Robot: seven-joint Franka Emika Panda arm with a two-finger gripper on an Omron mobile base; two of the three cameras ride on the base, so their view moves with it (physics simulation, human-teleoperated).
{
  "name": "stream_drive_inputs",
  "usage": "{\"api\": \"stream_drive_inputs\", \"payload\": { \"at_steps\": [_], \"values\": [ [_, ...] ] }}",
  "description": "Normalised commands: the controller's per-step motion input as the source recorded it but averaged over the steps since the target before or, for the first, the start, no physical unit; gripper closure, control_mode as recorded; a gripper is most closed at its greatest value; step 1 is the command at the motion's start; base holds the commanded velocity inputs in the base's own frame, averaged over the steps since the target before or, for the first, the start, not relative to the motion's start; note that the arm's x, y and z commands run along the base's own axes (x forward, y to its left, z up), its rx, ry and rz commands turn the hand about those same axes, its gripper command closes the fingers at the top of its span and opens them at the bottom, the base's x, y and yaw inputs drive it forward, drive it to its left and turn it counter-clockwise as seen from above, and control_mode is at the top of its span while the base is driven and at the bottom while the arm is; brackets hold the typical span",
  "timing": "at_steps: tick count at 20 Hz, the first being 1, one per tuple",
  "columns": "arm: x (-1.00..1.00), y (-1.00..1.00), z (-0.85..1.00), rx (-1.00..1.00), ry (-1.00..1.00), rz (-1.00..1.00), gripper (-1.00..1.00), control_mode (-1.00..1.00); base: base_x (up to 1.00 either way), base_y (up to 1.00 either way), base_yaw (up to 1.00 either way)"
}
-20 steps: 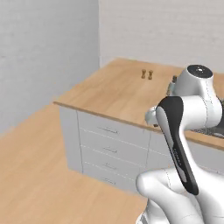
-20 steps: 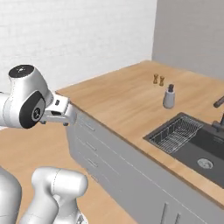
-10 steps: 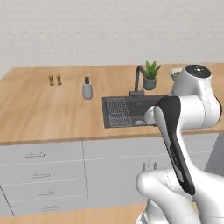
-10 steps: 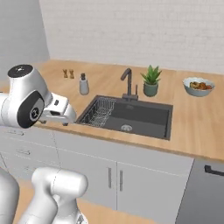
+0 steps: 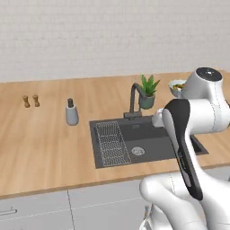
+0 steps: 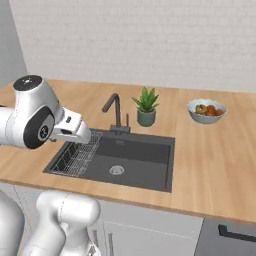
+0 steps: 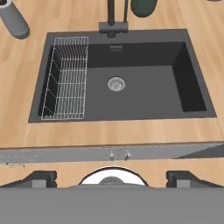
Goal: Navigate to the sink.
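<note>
The sink (image 5: 148,143) is a dark grey basin set into the wooden desk (image 5: 40,148), and it lies directly in front of the robot, close to the middle in both base views. Inside the sink, on its left side, there is a wire rack (image 5: 111,143), and a round metal drain (image 7: 116,83) is in the middle of the floor of the basin. A dark curved faucet (image 6: 114,112) stands at the back edge of the sink, and a small green plant in a pot (image 6: 146,106) is just beside it, on the right. Further to the right, on the desk, is a bowl with fruit (image 6: 206,110). To the left of the sink stands a grey bottle with a dark top (image 5: 71,112), and well apart from it, near the back, are two small brown shakers (image 5: 31,101). The tool (image 7: 111,177) is held over the floor in front of the desk and looks down at the sink. Its two dark fingertips (image 7: 40,177) are far from each other and nothing is between them. White drawer fronts (image 5: 67,209) are under the desk.
</note>
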Motion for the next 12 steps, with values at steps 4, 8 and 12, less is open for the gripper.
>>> {"api": "stream_drive_inputs", "payload": {
  "at_steps": [4, 8, 12],
  "values": [
    [0.00, 0.00, 0.00, 0.00, 0.00, 0.00, -1.00, 1.00, 1.00, 0.00, 0.00],
    [0.00, 0.00, 0.00, 0.00, 0.00, 0.00, -1.00, 1.00, 0.87, 0.00, -0.01],
    [0.00, 0.00, 0.00, 0.00, 0.00, 0.00, -1.00, 1.00, 0.61, -0.18, 0.00]
  ]
}}
